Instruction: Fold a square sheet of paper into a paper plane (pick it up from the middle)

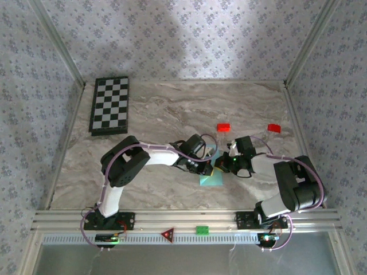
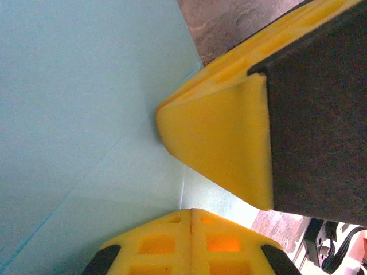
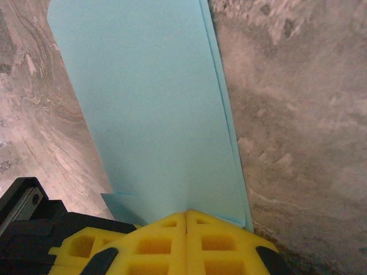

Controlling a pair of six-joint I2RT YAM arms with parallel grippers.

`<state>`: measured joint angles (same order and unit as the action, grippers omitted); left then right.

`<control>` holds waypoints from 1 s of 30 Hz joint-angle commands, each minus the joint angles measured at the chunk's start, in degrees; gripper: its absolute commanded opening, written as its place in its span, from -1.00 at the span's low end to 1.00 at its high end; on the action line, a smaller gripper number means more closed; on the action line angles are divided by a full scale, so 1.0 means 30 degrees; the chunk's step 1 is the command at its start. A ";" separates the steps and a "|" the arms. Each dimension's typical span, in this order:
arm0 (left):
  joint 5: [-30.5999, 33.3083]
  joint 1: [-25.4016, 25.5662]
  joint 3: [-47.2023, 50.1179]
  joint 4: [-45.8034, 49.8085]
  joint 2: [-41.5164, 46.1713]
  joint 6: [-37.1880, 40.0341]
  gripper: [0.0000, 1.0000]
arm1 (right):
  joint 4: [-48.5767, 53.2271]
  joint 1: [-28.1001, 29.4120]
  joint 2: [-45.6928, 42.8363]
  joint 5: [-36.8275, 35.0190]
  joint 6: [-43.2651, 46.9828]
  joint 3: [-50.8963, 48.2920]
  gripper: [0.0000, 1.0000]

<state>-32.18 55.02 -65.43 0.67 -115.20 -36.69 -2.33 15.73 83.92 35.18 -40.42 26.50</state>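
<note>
The light cyan paper lies partly folded on the marble table between the two arms. My left gripper comes at it from the left and my right gripper from the right, their tips almost meeting over it. In the left wrist view the left gripper is shut, its tips against the paper where a crease runs, with the right gripper's yellow finger just ahead. In the right wrist view the right gripper is shut at the near end of a long layered strip of the paper.
Two small red blocks lie behind the grippers. A folded chessboard sits at the far left. On the front rail are a green block and a red triangle. Patterned walls enclose the table.
</note>
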 commanded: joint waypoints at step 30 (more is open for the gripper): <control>0.1692 -0.0542 0.4030 -0.0222 0.6314 -0.0255 -0.97 | 0.3552 0.0851 -0.3321 -0.2160 -0.0122 0.1773 -0.37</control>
<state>-28.64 55.37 -50.92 1.54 -97.06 -36.32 2.26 18.04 78.46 33.41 -40.84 30.02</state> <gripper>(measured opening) 0.053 0.298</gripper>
